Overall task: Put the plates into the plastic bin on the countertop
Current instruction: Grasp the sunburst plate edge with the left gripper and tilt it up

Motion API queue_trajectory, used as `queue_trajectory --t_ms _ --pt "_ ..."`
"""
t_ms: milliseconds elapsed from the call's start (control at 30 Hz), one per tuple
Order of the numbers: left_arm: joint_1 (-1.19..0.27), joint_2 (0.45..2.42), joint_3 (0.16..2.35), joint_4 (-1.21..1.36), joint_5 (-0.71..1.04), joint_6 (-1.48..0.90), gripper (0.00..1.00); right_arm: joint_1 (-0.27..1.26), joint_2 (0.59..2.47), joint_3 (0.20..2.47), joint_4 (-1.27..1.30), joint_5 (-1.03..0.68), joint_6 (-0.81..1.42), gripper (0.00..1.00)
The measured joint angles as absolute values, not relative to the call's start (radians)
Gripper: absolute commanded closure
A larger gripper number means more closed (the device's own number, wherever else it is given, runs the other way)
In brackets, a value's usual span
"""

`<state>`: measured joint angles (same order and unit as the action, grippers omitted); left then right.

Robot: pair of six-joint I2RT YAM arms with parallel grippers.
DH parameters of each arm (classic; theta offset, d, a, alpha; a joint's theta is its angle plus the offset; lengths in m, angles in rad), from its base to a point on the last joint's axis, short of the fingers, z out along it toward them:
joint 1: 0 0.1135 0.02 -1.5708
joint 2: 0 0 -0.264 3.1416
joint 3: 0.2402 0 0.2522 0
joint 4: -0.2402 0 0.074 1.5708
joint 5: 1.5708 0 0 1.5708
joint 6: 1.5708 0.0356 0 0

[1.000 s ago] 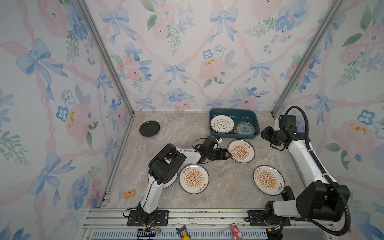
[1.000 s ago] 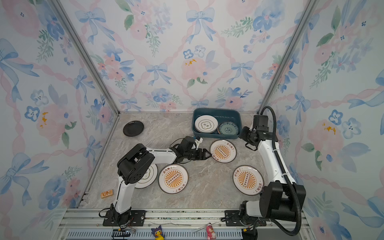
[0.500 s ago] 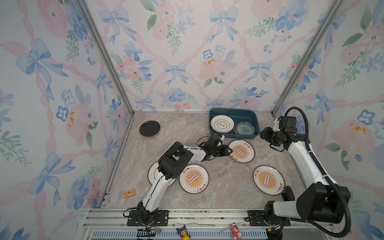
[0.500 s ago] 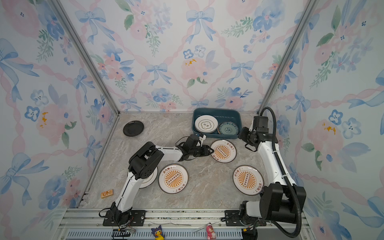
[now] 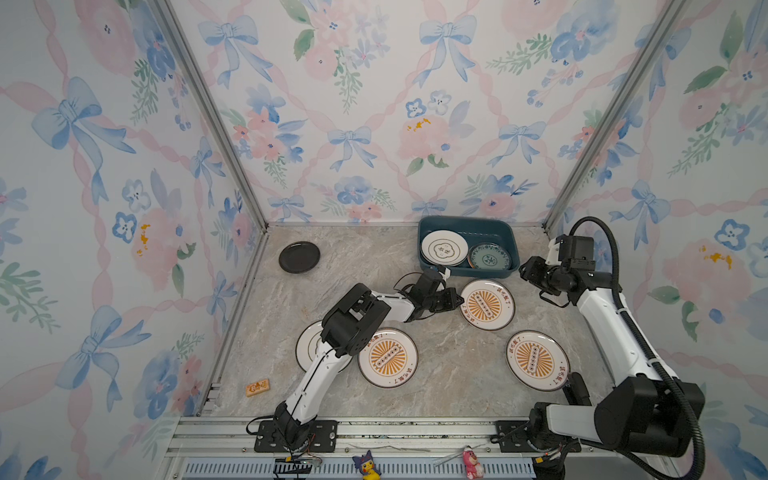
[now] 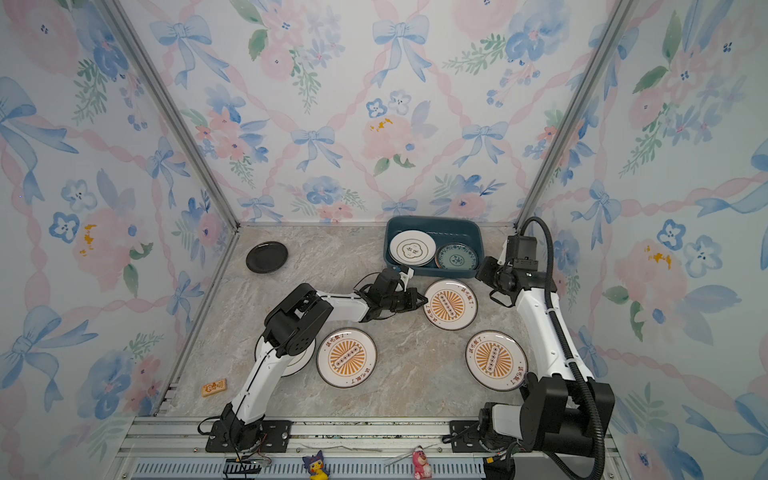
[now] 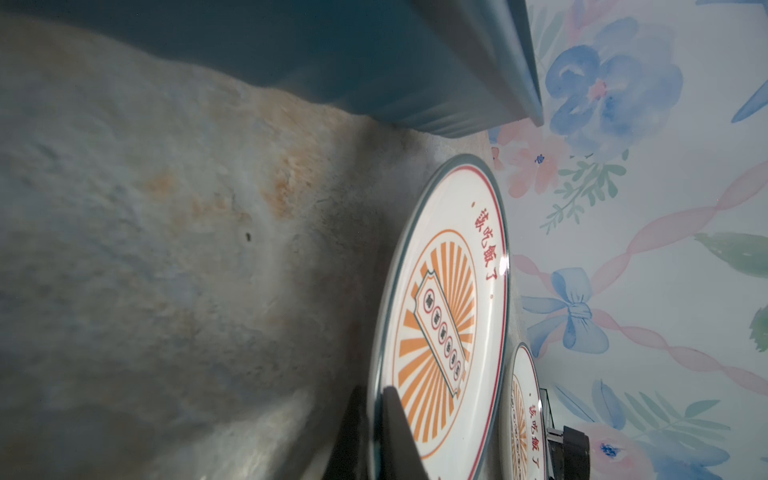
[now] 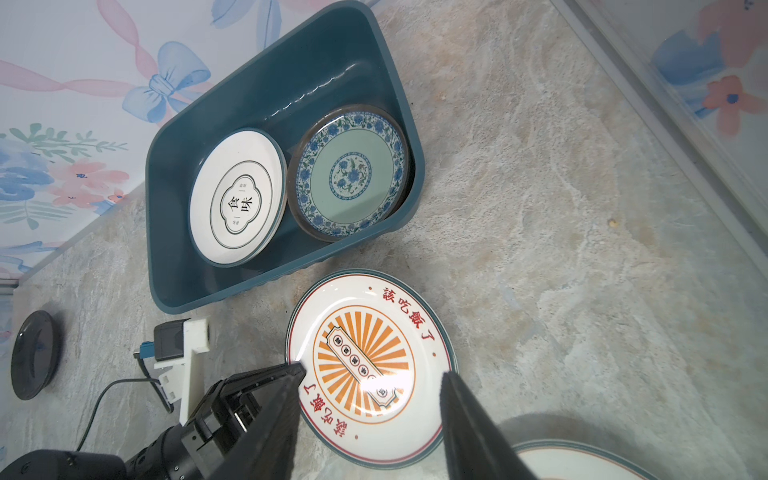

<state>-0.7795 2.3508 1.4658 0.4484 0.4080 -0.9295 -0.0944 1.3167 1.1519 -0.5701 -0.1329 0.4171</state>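
Rim of plate [image 5: 487, 304] clamped by left gripper [image 5: 457, 300].
The bin [image 5: 465, 272] lies just beyond, toward the counter's [image 5: 357, 266] back edge; right gripper [image 5: 525, 270] jaws apart.

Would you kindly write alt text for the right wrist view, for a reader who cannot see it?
The left gripper is shut on the rim of a sunburst plate on the countertop beside the plastic bin. The bin holds a white emblem plate and a teal-patterned plate; the open right gripper frames the foreground.
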Motion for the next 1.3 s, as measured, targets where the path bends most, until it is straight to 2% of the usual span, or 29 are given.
queue_trajectory --t_ms 133,367,500,700,967,1100,1233,1300 --pt "-0.780 2.332 1.446 0.451 0.409 -0.928 1.00 -0.091 1.299 1.122 -0.558 -0.162 0.413 0.45" --pt "-0.756 2.186 1.274 0.413 0.434 -0.878 1.00 -0.088 1.247 1.017 -0.514 -0.292 0.382 0.27" --pt "-0.702 2.065 1.139 0.378 0.461 -0.837 1.00 -0.084 1.225 0.950 -0.479 -0.367 0.377 0.13" --pt "-0.586 1.873 0.975 0.334 0.513 -0.794 1.00 -0.054 1.217 0.857 -0.373 -0.485 0.393 0.06" --pt "-0.513 1.676 0.896 0.334 0.620 -0.770 1.00 0.095 1.277 0.790 -0.184 -0.606 0.429 0.07" --pt "-0.501 1.642 0.879 0.334 0.658 -0.770 1.00 0.141 1.306 0.780 -0.116 -0.635 0.457 0.11" --pt "-0.495 1.637 0.877 0.334 0.678 -0.770 1.00 0.168 1.332 0.780 -0.054 -0.668 0.482 0.27" --pt "-0.492 1.637 0.878 0.334 0.686 -0.770 1.00 0.179 1.347 0.781 -0.026 -0.692 0.495 0.42"
